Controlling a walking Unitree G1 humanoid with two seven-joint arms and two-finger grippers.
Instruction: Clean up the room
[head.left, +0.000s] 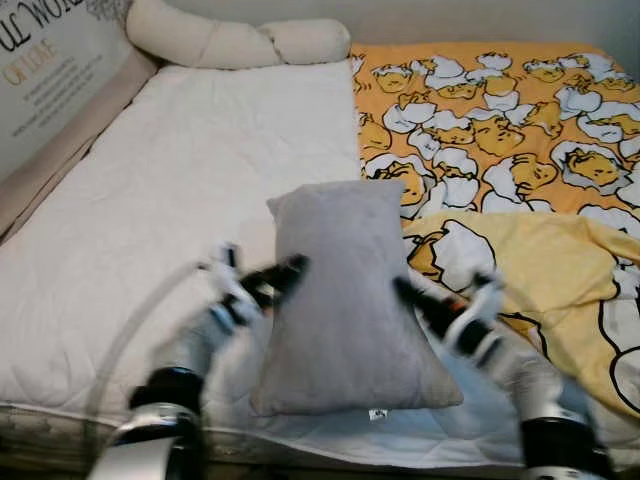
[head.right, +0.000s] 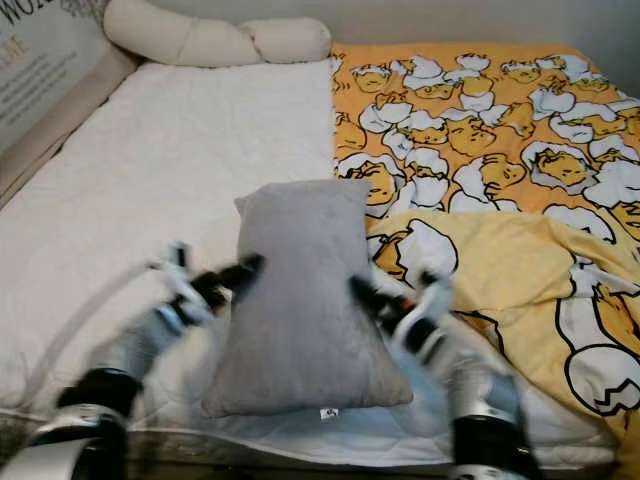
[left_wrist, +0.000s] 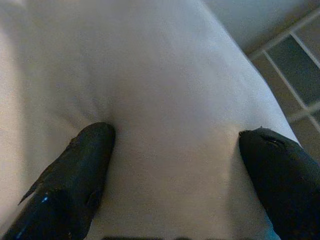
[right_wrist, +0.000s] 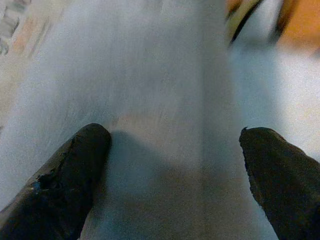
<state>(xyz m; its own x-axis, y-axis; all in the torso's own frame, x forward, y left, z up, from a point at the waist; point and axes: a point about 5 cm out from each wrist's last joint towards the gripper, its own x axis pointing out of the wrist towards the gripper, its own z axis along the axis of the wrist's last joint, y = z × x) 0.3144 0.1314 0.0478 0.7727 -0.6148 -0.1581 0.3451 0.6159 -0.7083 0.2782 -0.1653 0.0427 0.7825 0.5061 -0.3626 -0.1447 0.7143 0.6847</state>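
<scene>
Pillow (head.left: 345, 300) between left hand (head.left: 285, 275) and right hand (head.left: 410, 292), each spread wide and moving at a side, above the mattress (head.left: 170, 200) edge. Step judged: closing the hands on it. Next: set it near the bolster (head.left: 235, 42), beside the duvet (head.left: 500, 130).

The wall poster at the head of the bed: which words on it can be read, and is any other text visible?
"OF LOVE": orange letters on the poster.
Large dark letters above, cut off by the edge: unclear.
Small lines below: too blurred.
Tag on the grey pillow: too small.
</scene>
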